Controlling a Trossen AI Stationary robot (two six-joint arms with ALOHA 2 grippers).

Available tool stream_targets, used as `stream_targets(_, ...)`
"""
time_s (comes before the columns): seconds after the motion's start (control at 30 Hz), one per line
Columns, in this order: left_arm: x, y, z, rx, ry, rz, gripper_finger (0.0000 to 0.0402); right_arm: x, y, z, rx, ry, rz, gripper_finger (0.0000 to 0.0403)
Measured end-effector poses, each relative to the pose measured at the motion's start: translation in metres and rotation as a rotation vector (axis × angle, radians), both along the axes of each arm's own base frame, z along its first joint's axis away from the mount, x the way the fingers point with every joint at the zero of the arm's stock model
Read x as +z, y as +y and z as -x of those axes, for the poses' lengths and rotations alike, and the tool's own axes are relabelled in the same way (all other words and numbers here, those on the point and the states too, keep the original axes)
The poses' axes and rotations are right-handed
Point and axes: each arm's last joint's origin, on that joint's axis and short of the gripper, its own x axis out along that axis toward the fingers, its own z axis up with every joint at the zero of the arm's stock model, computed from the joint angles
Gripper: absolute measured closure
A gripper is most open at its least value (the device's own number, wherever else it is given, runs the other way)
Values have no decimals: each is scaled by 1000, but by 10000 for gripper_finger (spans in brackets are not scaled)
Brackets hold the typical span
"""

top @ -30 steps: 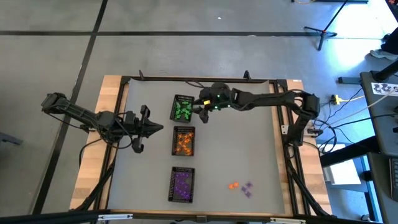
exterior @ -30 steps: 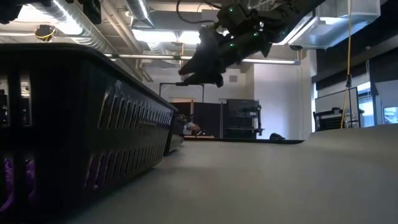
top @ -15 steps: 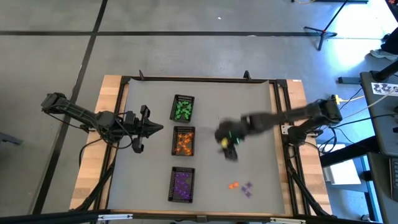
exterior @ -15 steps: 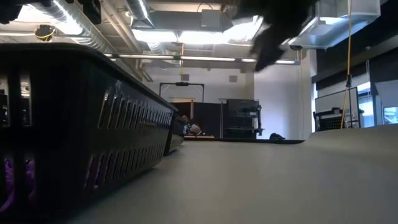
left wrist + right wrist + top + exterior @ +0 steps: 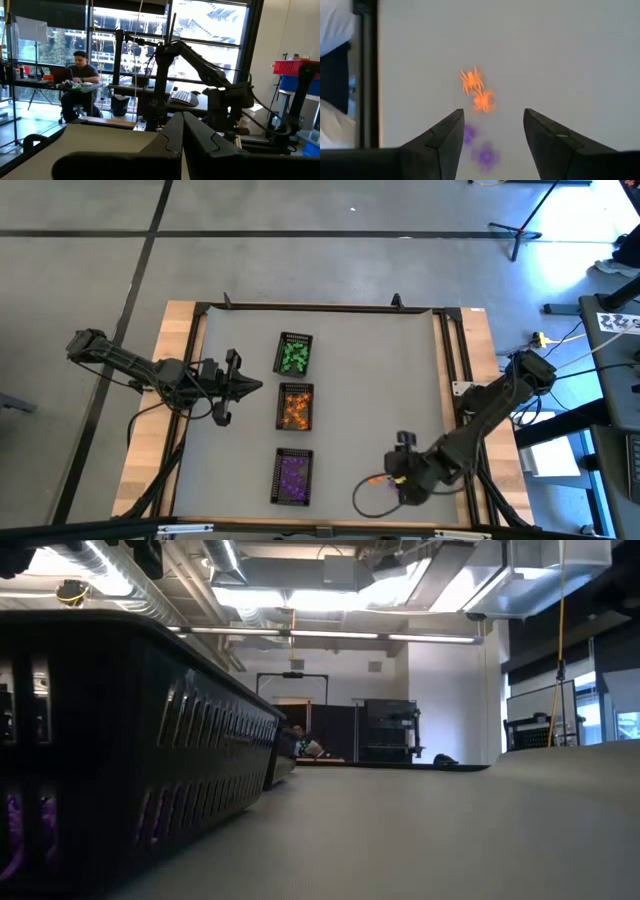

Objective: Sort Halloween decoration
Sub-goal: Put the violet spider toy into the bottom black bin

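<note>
In the right wrist view, the right gripper (image 5: 492, 132) has its two dark fingers (image 5: 442, 142) spread wide and holding nothing. Between and just beyond them, on the grey desk (image 5: 545, 50), lie two orange spiders (image 5: 476, 92) touching each other, and nearer the fingers two blurred purple trinkets (image 5: 480, 150).

In the overhead view, that gripper (image 5: 402, 480) sits in the lower right of the frame, low over the desk (image 5: 370, 380), with its dark arm (image 5: 490, 405) running up and right to the desk's right edge. A speck of orange (image 5: 375, 479) shows just left of the gripper; the purple pieces are mostly hidden under it here.

The left gripper (image 5: 252, 387) sits at middle left of the overhead frame, pointing right toward the trays, well apart from the right gripper. In the left wrist view its fingers (image 5: 200, 142) are pressed together with nothing between them; beyond them lies a room with windows and a person (image 5: 77, 82) seated at a far table.

Down the middle of the overhead frame stand three black mesh trays in a column, apart from each other: the top tray (image 5: 294, 353) holds green trinkets, the middle tray (image 5: 294, 406) orange ones, the bottom tray (image 5: 292, 477) purple ones.

The table-level view shows a dark tray wall (image 5: 120, 750) filling the left side, with the bare desk surface stretching to the right.
</note>
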Motion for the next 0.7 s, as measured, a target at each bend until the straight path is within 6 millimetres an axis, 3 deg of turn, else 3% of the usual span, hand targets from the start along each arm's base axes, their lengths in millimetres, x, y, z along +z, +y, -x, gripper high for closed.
stream_targets(0.2, 0, 0, 0, 0, 4, -1, 401, -35, 0, 20, -116, 53, 32, 200)
stream_targets(0.43, 0, 0, 0, 0, 4, -1, 401, -73, -4, 29, -148, 149, -74, 201)
stream_targets(0.7, -1, 0, 0, 0, 11, -4, 401, -81, -7, 31, -169, 143, -53, 201)
